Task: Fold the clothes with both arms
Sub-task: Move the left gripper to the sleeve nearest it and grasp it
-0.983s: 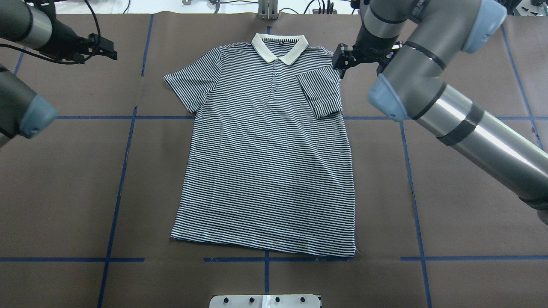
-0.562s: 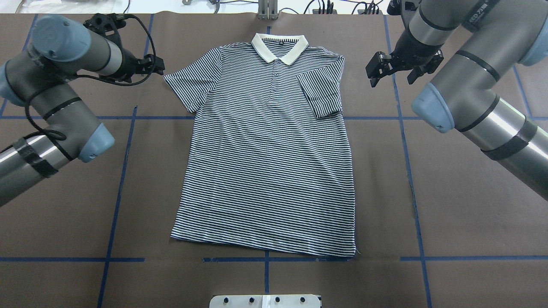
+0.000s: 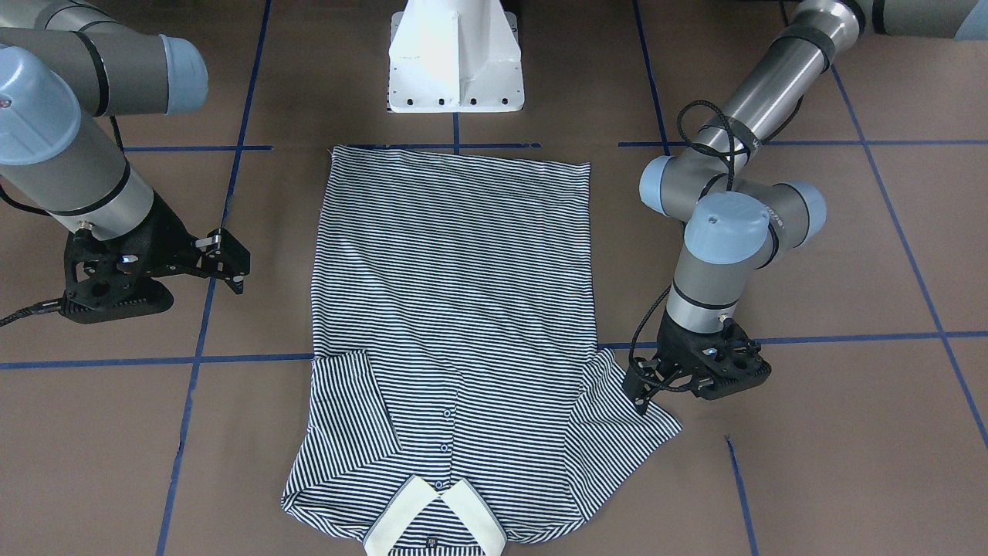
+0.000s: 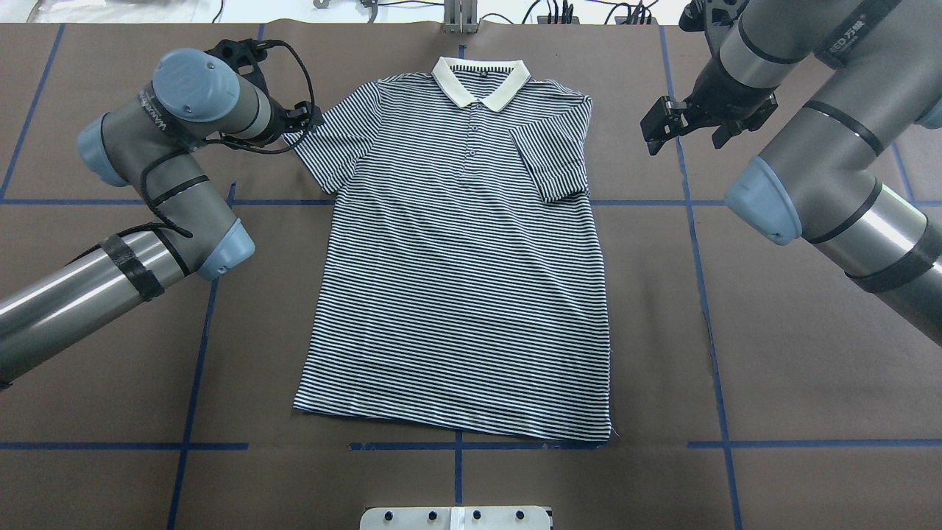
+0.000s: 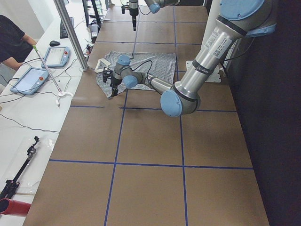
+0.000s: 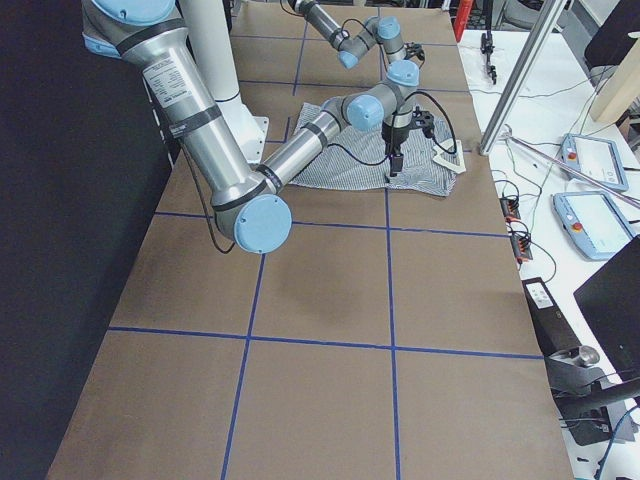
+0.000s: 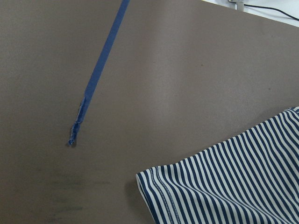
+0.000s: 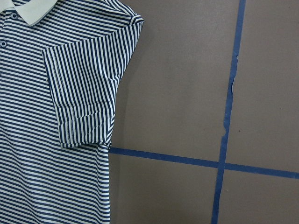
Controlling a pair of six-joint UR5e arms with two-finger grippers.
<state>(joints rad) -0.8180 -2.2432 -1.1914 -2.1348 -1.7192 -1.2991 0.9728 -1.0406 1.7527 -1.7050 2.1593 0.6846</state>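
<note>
Soft striped knit shirt [image 4: 456, 258] on matt brown paper [image 4: 773, 353]

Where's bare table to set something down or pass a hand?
Widest bare table: between the shirt and the right arm, down to the hem. Also near-left, below the left arm. Crowded: left gripper at the spread sleeve, right gripper beside the folded sleeve.

A flat counter [image 4: 809, 383] covered in matte brown paper bears a grid of thin blue tape lines [image 4: 110, 446]. A short-sleeved polo shirt with navy-and-white stripes and a white collar [image 4: 464, 258] lies spread on it, one sleeve folded inward. A white metal base plate [image 4: 456, 517] sits just past the shirt's hem
</note>
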